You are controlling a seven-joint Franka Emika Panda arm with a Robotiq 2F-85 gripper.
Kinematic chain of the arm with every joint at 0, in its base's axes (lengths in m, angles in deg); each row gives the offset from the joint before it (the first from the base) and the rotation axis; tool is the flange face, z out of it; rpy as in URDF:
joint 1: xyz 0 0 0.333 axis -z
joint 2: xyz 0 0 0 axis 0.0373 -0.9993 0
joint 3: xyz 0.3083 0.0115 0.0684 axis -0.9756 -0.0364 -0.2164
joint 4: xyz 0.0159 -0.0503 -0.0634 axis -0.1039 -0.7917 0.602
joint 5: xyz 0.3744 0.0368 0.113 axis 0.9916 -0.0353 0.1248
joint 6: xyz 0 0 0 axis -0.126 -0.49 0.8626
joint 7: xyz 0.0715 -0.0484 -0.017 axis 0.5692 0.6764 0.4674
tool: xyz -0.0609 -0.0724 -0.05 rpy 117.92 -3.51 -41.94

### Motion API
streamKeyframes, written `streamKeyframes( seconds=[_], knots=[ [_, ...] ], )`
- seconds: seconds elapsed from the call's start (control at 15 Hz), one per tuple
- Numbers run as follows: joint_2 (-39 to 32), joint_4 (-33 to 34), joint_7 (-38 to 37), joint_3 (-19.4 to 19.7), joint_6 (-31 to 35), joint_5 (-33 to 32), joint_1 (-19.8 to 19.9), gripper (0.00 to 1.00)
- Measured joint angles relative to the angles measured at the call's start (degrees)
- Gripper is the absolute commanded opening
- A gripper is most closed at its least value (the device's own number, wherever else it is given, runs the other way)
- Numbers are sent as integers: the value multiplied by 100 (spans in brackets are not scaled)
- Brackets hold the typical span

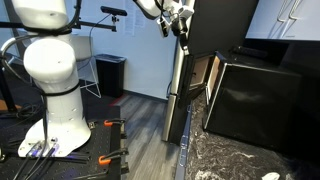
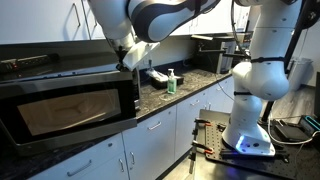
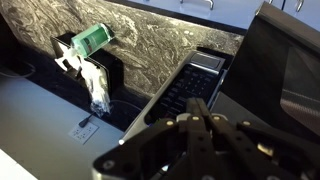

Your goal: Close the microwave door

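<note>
The microwave (image 2: 60, 78) is a black box on the counter, seen from its side in an exterior view (image 1: 255, 95). The microwave door (image 2: 65, 112), with its dark glossy window, is swung open and stands out from the face. In the wrist view the door (image 3: 288, 70) rises to the right of the keypad (image 3: 195, 82). My gripper (image 2: 133, 60) (image 1: 182, 35) is at the door's upper free corner. Its fingers (image 3: 200, 108) are pressed together, shut on nothing, just in front of the keypad and the door's edge.
A green soap bottle (image 2: 170, 82) (image 3: 92, 40) and a black holder with a white cloth (image 3: 95, 85) stand on the granite counter (image 3: 160, 35). The robot's white base (image 2: 250, 125) (image 1: 55, 100) stands on a black table. A tall black panel (image 1: 177, 105) ends the counter, with a bin (image 1: 110, 75) behind.
</note>
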Motion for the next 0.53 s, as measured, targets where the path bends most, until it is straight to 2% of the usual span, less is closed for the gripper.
streamKeyframes(
  seconds=[0.53],
  knots=[
    [2, 1, 63, 1, -7, 0, 2, 0]
  ],
)
